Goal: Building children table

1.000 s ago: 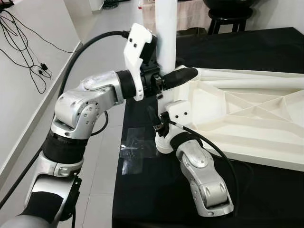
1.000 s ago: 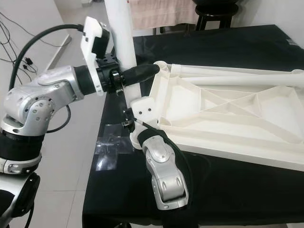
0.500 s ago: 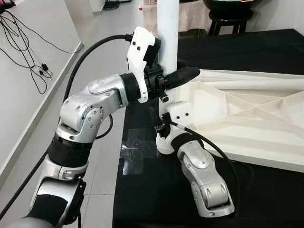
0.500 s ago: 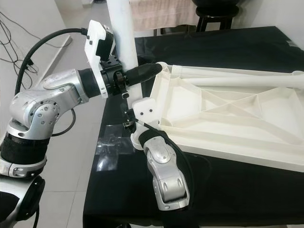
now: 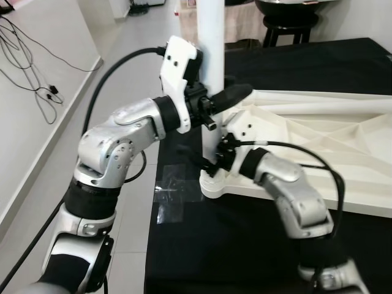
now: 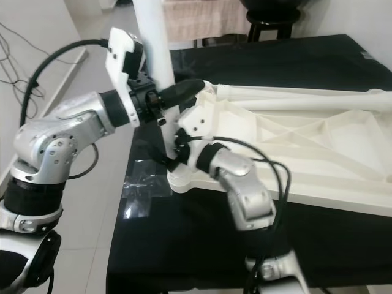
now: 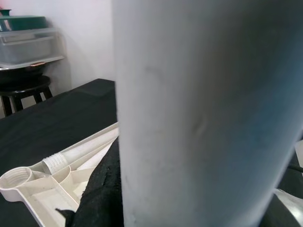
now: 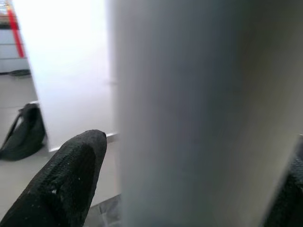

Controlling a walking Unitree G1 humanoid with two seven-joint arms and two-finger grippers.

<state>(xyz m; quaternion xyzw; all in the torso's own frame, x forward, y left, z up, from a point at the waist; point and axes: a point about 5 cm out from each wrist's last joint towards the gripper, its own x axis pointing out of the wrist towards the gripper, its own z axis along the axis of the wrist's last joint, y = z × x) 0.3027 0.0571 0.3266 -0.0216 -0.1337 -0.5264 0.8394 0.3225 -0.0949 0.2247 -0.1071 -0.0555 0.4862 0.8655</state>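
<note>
A white table top (image 5: 331, 159) lies upside down on the black-covered table (image 5: 202, 257). A white table leg (image 5: 211, 55) stands upright in its near-left corner socket (image 5: 214, 184). My left gripper (image 5: 215, 101) is shut on the leg at mid height, one black finger (image 7: 99, 189) lying along the leg (image 7: 203, 118). My right gripper (image 5: 213, 160) is open around the same leg just above the socket, a finger (image 8: 66, 179) on one side of the leg (image 8: 199, 118) and a dark edge on the other.
A second white leg (image 5: 331, 110) lies along the table top's far rim, its threaded end (image 7: 56, 163) by another socket (image 7: 16, 177). The table's left edge drops to a tiled floor (image 5: 128, 208). A black stool (image 5: 288, 21) stands behind. Cables (image 5: 37, 67) trail at the far left.
My right arm has lifted off the cloth and swung its elbow up and to the right, while its gripper stays low on the leg. The left gripper keeps its hold.
</note>
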